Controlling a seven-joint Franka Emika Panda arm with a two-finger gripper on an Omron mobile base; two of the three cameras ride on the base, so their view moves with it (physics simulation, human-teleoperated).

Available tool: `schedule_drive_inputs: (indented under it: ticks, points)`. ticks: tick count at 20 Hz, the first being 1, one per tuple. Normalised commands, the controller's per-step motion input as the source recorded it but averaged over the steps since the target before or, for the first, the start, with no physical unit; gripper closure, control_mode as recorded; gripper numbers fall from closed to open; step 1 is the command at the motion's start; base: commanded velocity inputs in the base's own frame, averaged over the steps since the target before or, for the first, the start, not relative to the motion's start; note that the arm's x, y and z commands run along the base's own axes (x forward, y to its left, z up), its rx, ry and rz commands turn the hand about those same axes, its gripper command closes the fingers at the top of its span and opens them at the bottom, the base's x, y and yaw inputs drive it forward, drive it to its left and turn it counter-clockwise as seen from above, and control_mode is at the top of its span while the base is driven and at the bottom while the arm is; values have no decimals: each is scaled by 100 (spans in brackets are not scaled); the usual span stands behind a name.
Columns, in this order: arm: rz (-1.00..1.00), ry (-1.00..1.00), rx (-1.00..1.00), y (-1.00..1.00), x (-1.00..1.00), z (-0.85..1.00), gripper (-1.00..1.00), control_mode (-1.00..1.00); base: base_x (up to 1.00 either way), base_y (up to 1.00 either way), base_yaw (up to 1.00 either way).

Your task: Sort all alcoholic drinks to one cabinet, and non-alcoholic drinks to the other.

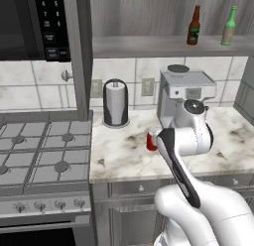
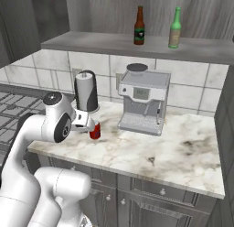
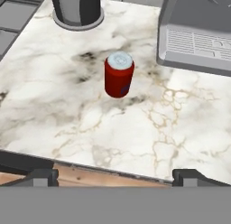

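Red soda can (image 3: 119,75) stands upright on the marble desk (image 3: 135,128), between the paper towel holder (image 3: 76,8) and the coffee machine (image 3: 198,31), touching neither. Spread wide and holding nothing, the tool (image 3: 115,175) hangs above the desk's front edge, apart from the can. On the open cabinet shelf (image 2: 91,40) stand the brown bottle (image 2: 139,25) and the green bottle (image 2: 174,28), side by side.

**No legible words anywhere**

The microwave keypad (image 1: 49,22) at the cabinet's left edge carries rows of pale digits. The brown bottle (image 2: 139,26) has a dark label, the green bottle (image 2: 174,28) a tan one, and the red can (image 3: 119,74) a dark smudge; none resolves into letters.
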Motion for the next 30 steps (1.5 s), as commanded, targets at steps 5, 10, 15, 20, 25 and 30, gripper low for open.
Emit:
schedule_drive_inputs:
  ticks: [5, 10, 15, 20, 25, 30]
  points:
    - [-3, 0, 0, 4, 16, -4, -100, -100, 0, 0, 0]
    - [-2, 0, 0, 4, 19, -9, -100, -100, 0, 0, 0]
    - [-1, 0, 0, 3, 21, -11, -100, -100, 0, 0, 0]
    - [-1, 0, 0, 2, 23, -11, -100, -100, 0, 0, 0]
    - [0, 0, 0, 0, 22, -10, -100, -100, 0, 0, 0]
    - [0, 2, 0, 0, 22, -12, -100, -100, 0, 0, 0]
